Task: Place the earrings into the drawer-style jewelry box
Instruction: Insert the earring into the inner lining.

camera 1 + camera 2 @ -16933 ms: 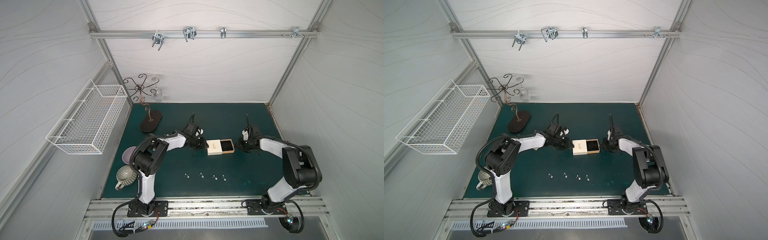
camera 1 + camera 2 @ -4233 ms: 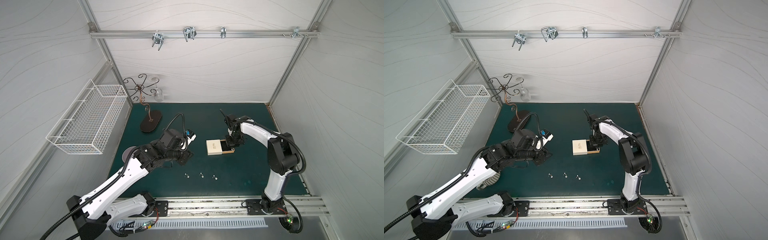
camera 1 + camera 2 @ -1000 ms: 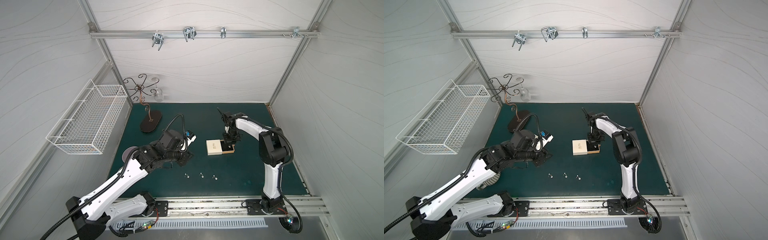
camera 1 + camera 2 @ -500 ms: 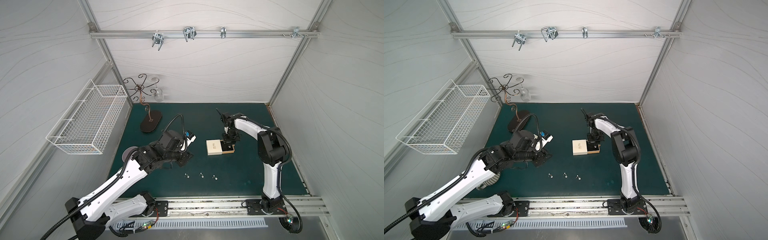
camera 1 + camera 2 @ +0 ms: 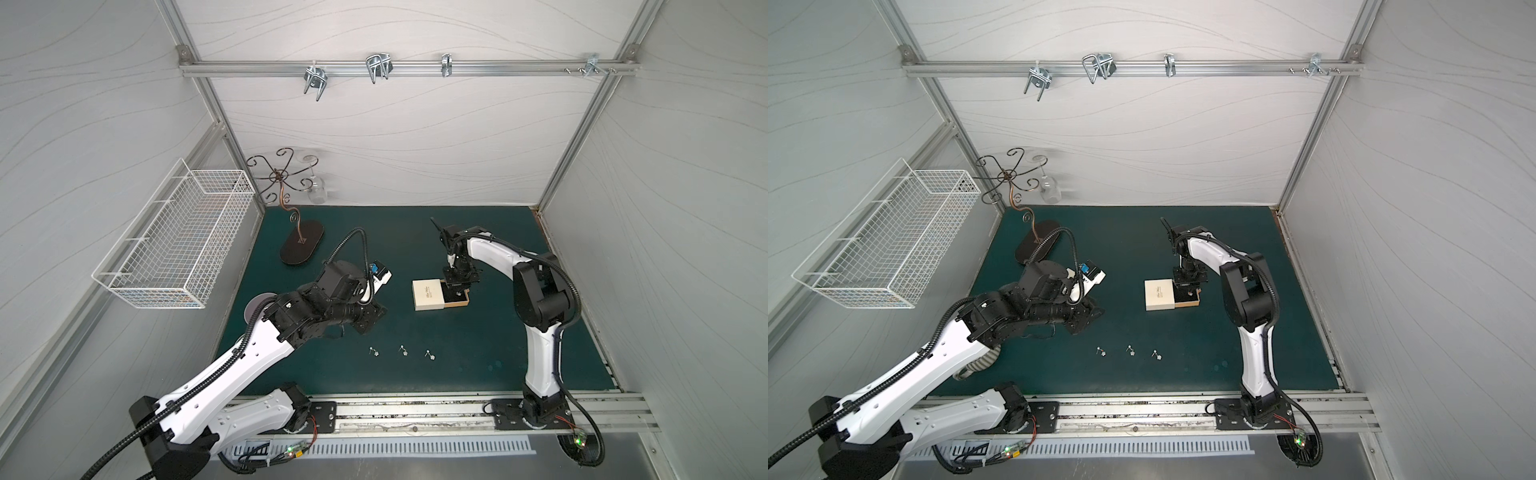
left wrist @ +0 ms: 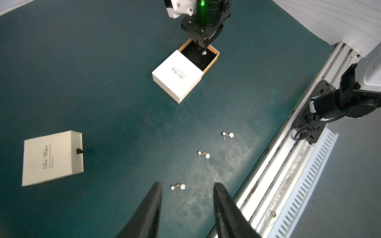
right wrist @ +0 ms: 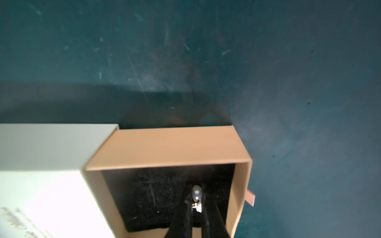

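Ease open the right gripper point(image 7: 195, 204), pinching one earring point(image 7: 196, 193) low over the black lining point(image 7: 144, 191) of the open drawer point(image 7: 165, 148), then lift straight up, with left gripper point(image 6: 187, 184) spread by the three earrings point(image 6: 203, 154) at near mat point(image 6: 103, 103) edge.

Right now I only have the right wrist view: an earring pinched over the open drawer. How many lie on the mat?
Observer: Besides the held earring, three earrings lie in a row on the mat.
Operator: Left arm clear of me?
Observer: Yes. The left gripper is open and empty at the row's left end, well away from the open jewelry box.
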Robot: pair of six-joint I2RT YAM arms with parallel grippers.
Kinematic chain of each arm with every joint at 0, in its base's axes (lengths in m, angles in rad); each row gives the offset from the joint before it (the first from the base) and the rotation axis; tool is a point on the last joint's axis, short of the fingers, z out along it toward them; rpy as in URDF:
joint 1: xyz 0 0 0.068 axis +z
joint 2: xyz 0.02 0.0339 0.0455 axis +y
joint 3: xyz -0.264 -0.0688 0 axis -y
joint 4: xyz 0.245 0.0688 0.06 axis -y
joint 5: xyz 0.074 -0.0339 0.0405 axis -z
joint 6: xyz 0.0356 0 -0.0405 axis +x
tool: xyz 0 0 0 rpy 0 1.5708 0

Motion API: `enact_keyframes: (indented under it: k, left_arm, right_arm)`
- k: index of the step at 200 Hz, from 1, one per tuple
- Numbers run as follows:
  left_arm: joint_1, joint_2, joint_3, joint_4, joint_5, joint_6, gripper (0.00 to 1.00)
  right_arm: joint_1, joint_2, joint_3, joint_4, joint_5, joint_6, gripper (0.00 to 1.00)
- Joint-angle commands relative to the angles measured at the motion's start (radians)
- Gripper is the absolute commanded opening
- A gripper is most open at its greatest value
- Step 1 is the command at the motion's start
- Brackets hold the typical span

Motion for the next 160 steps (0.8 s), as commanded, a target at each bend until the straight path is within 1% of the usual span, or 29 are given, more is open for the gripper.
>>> enact_keyframes:
  k: [1,26,52,71,111,123,146,160]
  left_arm:
    - [-0.003,-0.015,0.010,0.034,0.009,0.017,0.45]
    - [-0.004,-0.015,0.010,0.034,0.007,0.018,0.45]
    - [-0.003,-0.016,0.009,0.034,0.009,0.020,0.45]
    - [-0.003,-0.020,0.008,0.036,0.009,0.020,0.46]
    - [-0.003,-0.019,0.009,0.036,0.010,0.021,0.46]
    - [-0.004,-0.021,0.007,0.037,0.011,0.021,0.47]
    - [-0.003,-0.021,0.007,0.035,0.013,0.022,0.47]
    - [-0.004,-0.022,0.007,0.036,0.015,0.020,0.47]
  right_arm:
    - [0.005,0.015,0.022,-0.035,-0.003,-0.005,0.17]
    - [0.001,0.000,0.026,-0.038,-0.017,-0.005,0.24]
    - [-0.003,-0.020,0.026,-0.037,-0.033,-0.007,0.25]
    - [-0.005,-0.028,0.024,-0.036,-0.039,-0.005,0.25]
    - [-0.009,-0.028,0.028,-0.032,-0.051,-0.002,0.18]
    - [-0.010,-0.030,0.028,-0.034,-0.052,-0.001,0.17]
    - [-0.014,-0.027,0.030,-0.040,-0.042,0.001,0.18]
    - [-0.015,-0.029,0.031,-0.043,-0.040,-0.001,0.23]
